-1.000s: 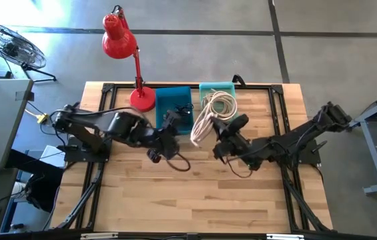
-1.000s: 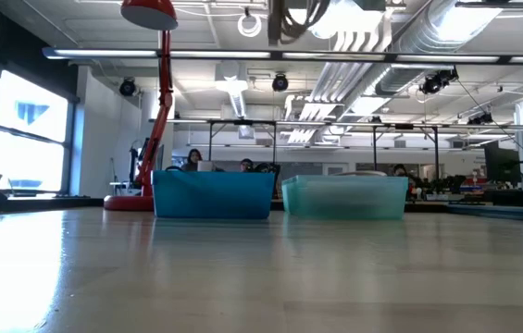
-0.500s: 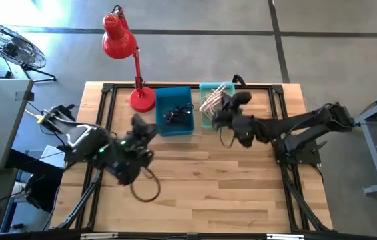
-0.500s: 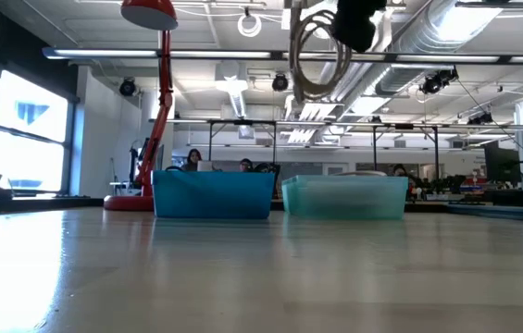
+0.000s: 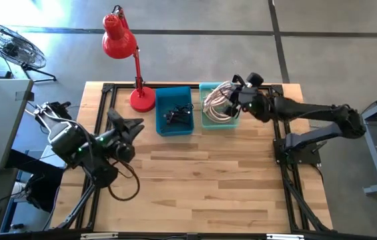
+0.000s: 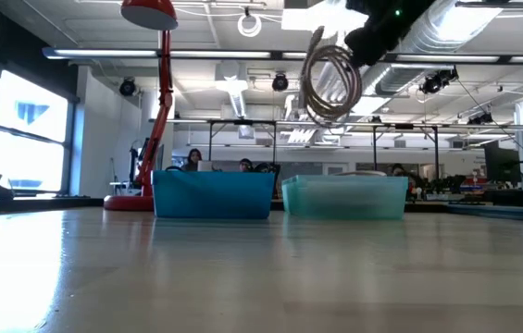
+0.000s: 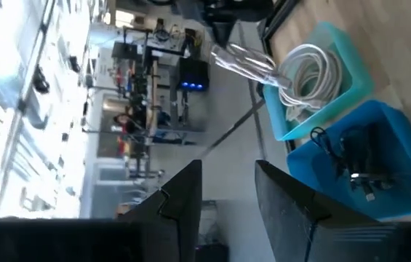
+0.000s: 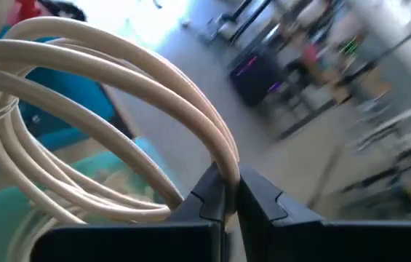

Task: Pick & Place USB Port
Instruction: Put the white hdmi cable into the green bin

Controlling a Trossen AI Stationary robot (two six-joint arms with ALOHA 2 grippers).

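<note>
My right gripper (image 5: 236, 98) is over the teal bin (image 5: 209, 121) at the table's far edge, shut on a coil of beige cable (image 5: 219, 100). In the low view that coil (image 6: 332, 83) hangs high above the bin (image 6: 344, 199). More pale cable lies in the teal bin (image 7: 310, 69). Left of it stands the blue bin (image 5: 175, 110), with black cables and a small device inside. My left gripper (image 5: 129, 127) is open and empty, left of the blue bin above the table; its wrist view (image 7: 227, 211) looks toward both bins. My right gripper (image 8: 225, 191) pinches several strands of the coil at the top of its loop (image 8: 216, 149) between its two fingers. The fingers lie across the strands. The coil is lifted clear and hangs below the gripper (image 6: 372, 37) as a loose ring.
A red desk lamp (image 5: 138, 93) stands on its round base left of the blue bin, its head reaching past the far edge. A black cable loop from the left arm (image 5: 127, 185) hangs over the wood. Bare wood lies toward the near edge (image 5: 201, 193).
My right gripper has carried the coil from mid-table down and toward the far edge, over the teal bin; the coil stays held and swings under it. My left gripper has drawn back from the blue bin toward the table's left edge.
</note>
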